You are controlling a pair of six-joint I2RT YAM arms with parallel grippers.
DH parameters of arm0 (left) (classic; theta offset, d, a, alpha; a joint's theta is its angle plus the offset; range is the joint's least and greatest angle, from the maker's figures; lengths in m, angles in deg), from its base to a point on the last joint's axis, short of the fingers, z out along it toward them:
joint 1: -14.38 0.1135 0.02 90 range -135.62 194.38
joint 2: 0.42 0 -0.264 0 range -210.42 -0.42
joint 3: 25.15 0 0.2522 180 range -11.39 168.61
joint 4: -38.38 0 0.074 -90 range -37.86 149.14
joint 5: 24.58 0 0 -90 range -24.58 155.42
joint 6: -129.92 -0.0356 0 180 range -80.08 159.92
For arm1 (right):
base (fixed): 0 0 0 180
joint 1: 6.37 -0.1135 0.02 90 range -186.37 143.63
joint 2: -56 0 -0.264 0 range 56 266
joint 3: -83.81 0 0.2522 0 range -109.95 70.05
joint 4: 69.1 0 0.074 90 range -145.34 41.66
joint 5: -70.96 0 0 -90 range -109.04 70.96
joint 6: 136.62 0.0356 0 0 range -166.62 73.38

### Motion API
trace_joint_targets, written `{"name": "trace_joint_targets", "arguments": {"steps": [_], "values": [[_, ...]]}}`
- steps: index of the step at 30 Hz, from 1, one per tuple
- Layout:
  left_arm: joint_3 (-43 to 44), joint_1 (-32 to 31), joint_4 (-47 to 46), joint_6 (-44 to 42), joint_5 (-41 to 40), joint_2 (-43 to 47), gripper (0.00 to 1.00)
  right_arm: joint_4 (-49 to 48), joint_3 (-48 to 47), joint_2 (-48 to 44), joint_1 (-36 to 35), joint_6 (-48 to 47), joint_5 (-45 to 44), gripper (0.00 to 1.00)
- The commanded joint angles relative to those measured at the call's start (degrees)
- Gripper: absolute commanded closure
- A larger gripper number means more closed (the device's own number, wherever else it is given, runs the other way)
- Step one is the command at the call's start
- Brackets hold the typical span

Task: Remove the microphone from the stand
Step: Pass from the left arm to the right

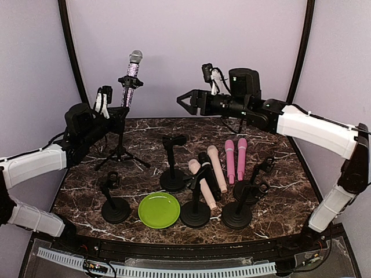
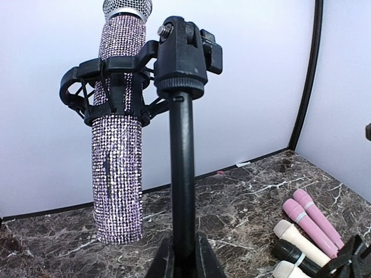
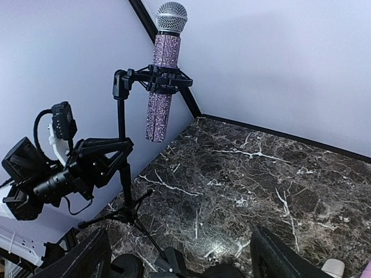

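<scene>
Glittery purple microphone upright, head up, clipped in the black shock mount atop the tripod stand, near the far left corner of the dark marbled surface. Lower body of the microphone hanging free beside the pole, not touching it.

Left gripper clenched on the pole of the tripod stand, below the shock mount, fingers pressed to either side.

Right gripper released, jaws spread wide, nothing between them. Up in the air over the far edge, pointing toward the microphone and well apart from it.

Toward the near edge: green plate among several short round-based stands. Two pink microphones lying side by side toward the right edge.
</scene>
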Motion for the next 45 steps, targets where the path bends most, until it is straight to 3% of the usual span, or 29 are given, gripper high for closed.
{"name": "trace_joint_targets", "arguments": {"steps": [1,11,17,25,39,45], "values": [[-1.3,-3.8,-12.1,-3.2,-6.1,5.8,1.0,-4.0,-6.4,3.6,-5.2,0.3,-5.8,0.18],[-2.9,-6.5,-13.9,-2.2,-9.9,7.2,1.0,-3.7,-24.6,19.6,-13.0,-2.2,-10.7,0.33],[-3.8,-6.7,-14.1,-1.9,-8.9,7.4,1.0,-0.4,-35.0,27.5,-14.1,-4.2,-10.2,0.47],[-4.6,-6.9,-14.2,-0.9,-7.3,7.0,1.0,1.9,-45.4,35.8,-14.1,-4.7,-11.5,0.52],[-5.5,-7.9,-15.9,-3.2,0.2,6.9,1.0,-0.2,-49.6,40.7,-12.0,-4.5,-8.8,0.57],[-4.8,-8.3,-14.7,-4.6,0.7,5.8,1.0,-1.0,-48.6,39.8,-11.7,-4.7,-6.8,0.77]]}}
